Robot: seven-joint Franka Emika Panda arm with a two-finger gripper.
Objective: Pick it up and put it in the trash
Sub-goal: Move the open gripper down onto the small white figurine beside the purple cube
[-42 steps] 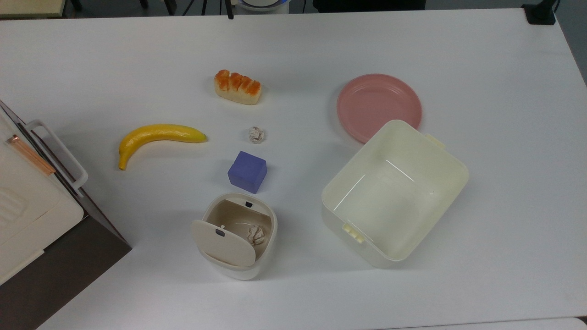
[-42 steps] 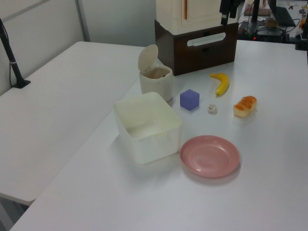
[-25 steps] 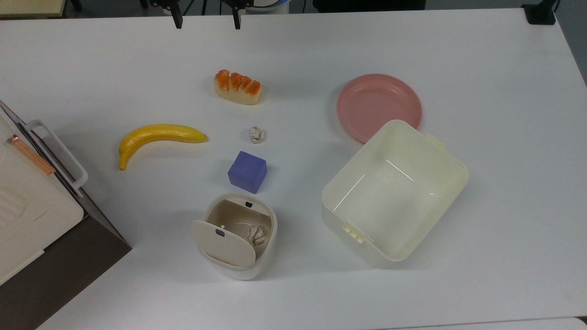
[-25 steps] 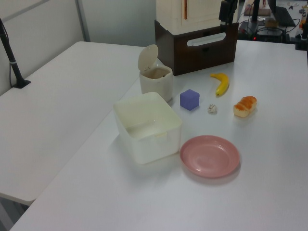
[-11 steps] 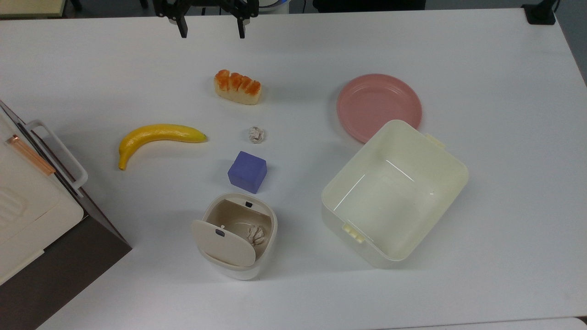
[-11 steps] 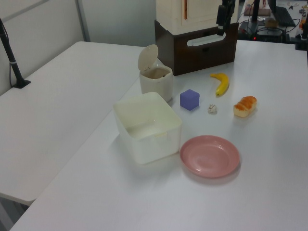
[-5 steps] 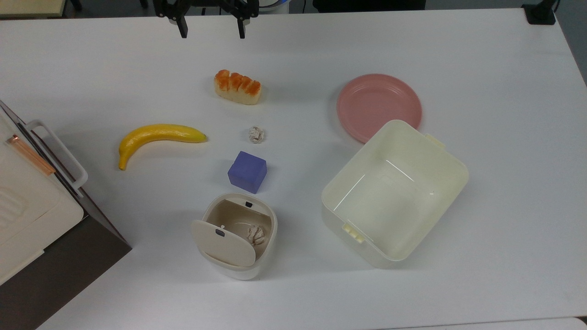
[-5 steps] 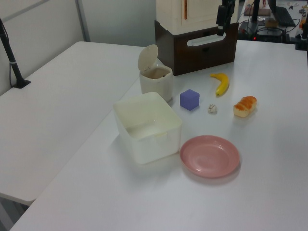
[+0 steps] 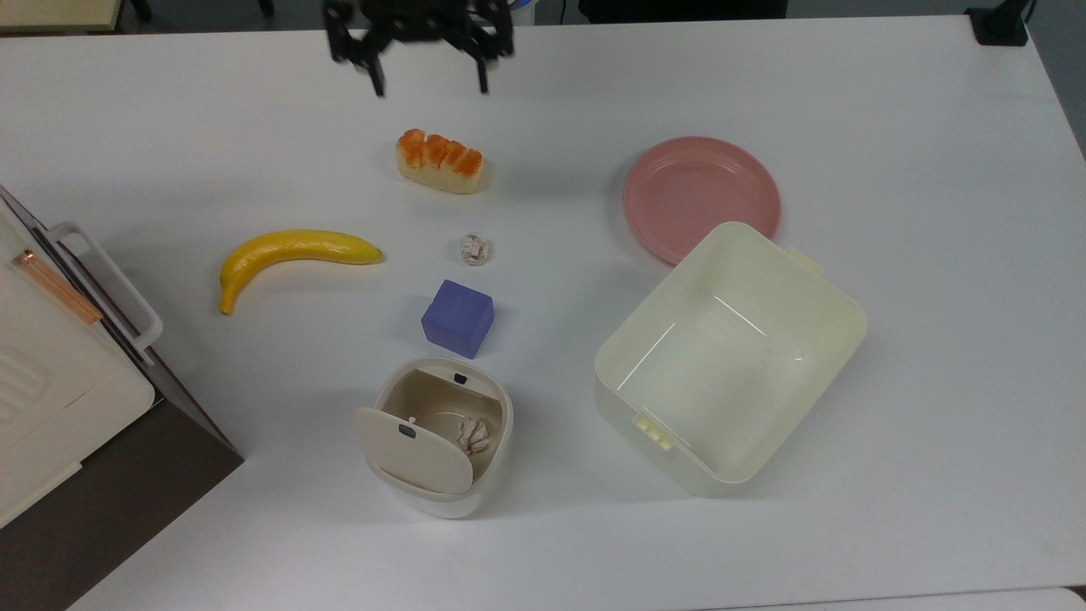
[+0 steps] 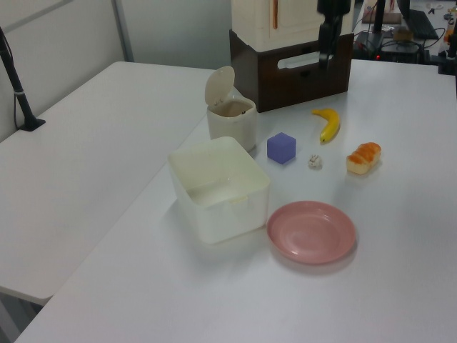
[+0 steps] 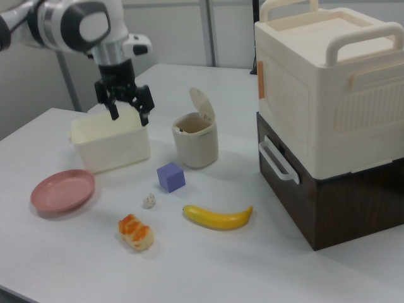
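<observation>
overhead, gripper point(image 9: 429, 83) spread wide; paper ball point(image 9: 474, 249) beside purple cube point(image 9: 458, 318)

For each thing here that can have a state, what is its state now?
Gripper: jaws open, holding nothing.
Trash bin: lid up, one paper ball inside.
Paper ball on the table: lying free.
Cream tub: open, empty.
Pink plate: empty.

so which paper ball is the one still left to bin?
The paper ball lying on the table between the bread and the purple cube. The other ball already sits inside the open trash bin.
</observation>
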